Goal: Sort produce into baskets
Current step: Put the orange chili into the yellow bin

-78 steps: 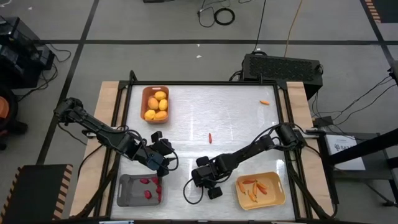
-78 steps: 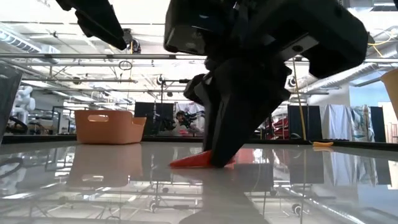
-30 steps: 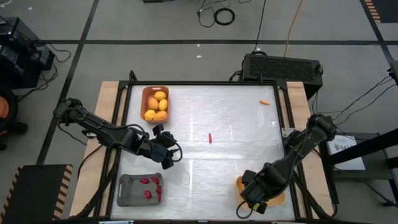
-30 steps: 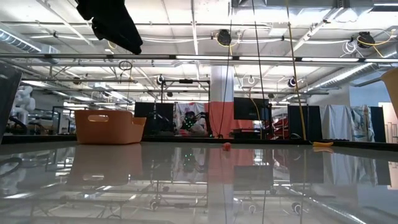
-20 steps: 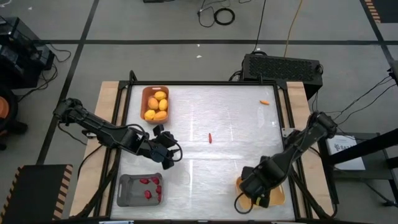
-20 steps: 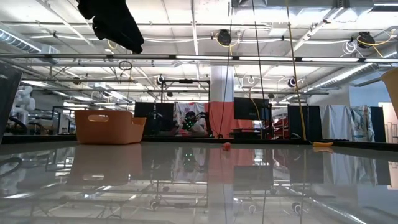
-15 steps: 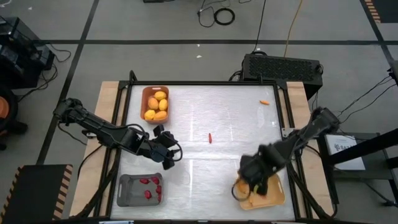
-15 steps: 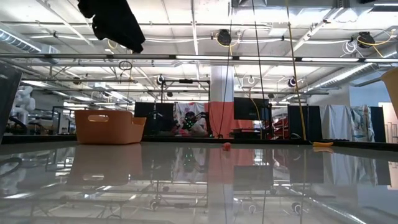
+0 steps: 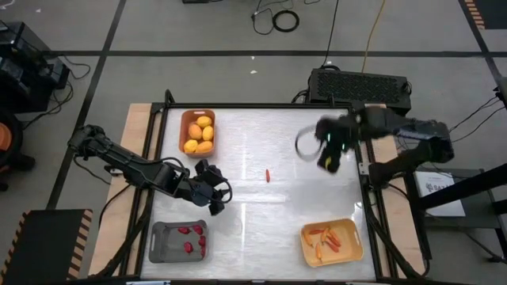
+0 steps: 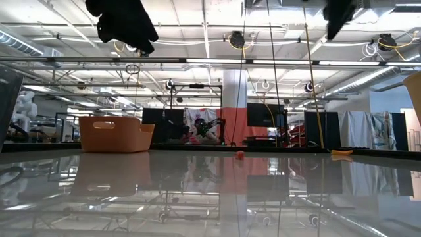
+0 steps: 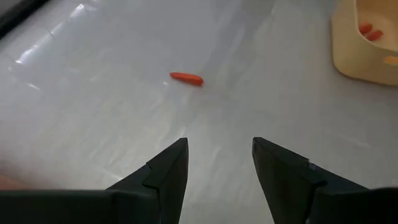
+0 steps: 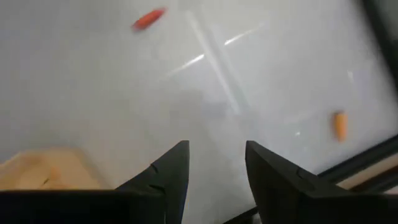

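A red chilli (image 9: 268,175) lies on the white table near its middle; it also shows in the left wrist view (image 11: 186,78) and the right wrist view (image 12: 149,18). An orange carrot stick (image 9: 337,129) lies at the far right, also in the right wrist view (image 12: 339,124). My left gripper (image 9: 214,195) is open and empty, left of the chilli, above the table (image 11: 217,146). My right gripper (image 9: 326,161) is open and empty, raised, just on the near side of the carrot stick (image 12: 214,149). The orange-brown basket (image 9: 198,132) holds lemons, the grey basket (image 9: 179,241) short, plump crimson pieces, the yellow basket (image 9: 331,242) carrot sticks.
A black frame (image 9: 261,106) runs round the white table top. The wide stretch of table between the three baskets holds only the chilli and the carrot stick. In the low view the orange-brown basket (image 10: 115,135) stands at the far left, and both grippers hang high.
My right gripper has risen from over the yellow basket at the near right and swung fast toward the table's far edge; it now hangs near the carrot stick at the far right. A red-orange piece has gone from the table into the yellow basket; the baskets have stayed where they were.
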